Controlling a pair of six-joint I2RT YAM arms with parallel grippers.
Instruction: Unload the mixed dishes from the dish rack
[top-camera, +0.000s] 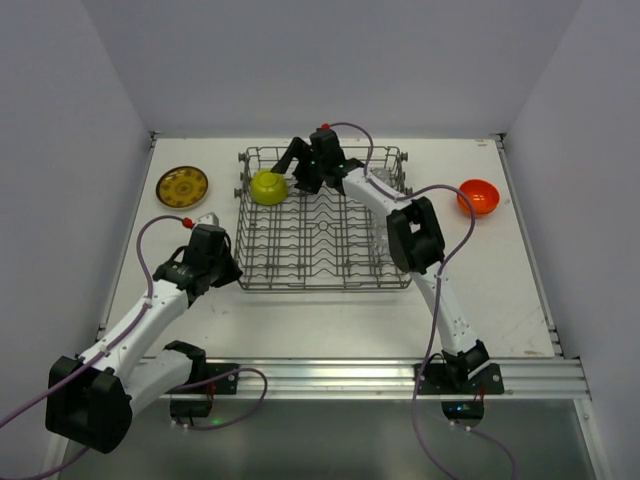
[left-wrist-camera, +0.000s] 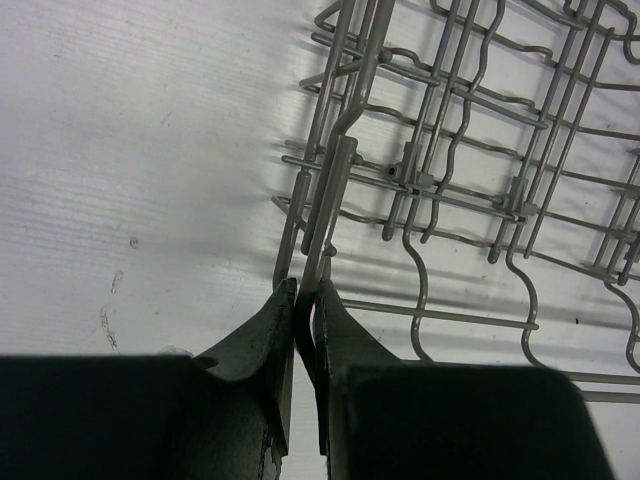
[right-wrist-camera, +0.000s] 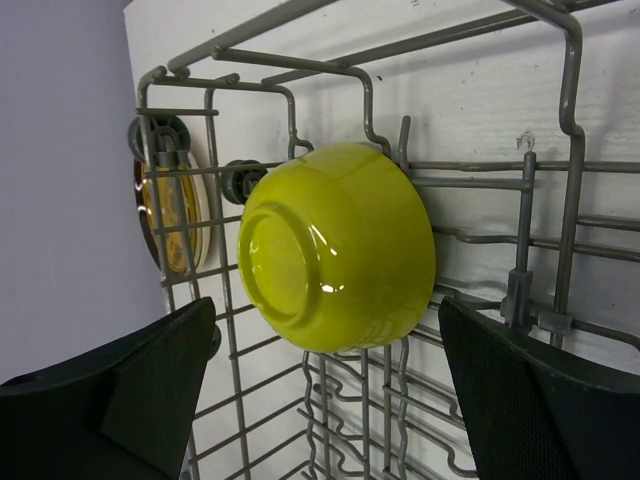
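R end effector (right-wrist-camera: 325, 400) released, nearer | glossy yellow-green round bowl (right-wrist-camera: 340, 245) dead ahead betw. fingers, base facing it | L end effector (left-wrist-camera: 303, 325) clenched on grey wire dish rack (left-wrist-camera: 480, 180) rim

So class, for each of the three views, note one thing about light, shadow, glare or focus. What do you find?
Top view: even light, sharp, soft arm shadows on the table. Left wrist view: the rack throws soft wire shadows; the dark fingers lose detail. Right wrist view: bright glare patches on the bowl; the near fingers look soft.
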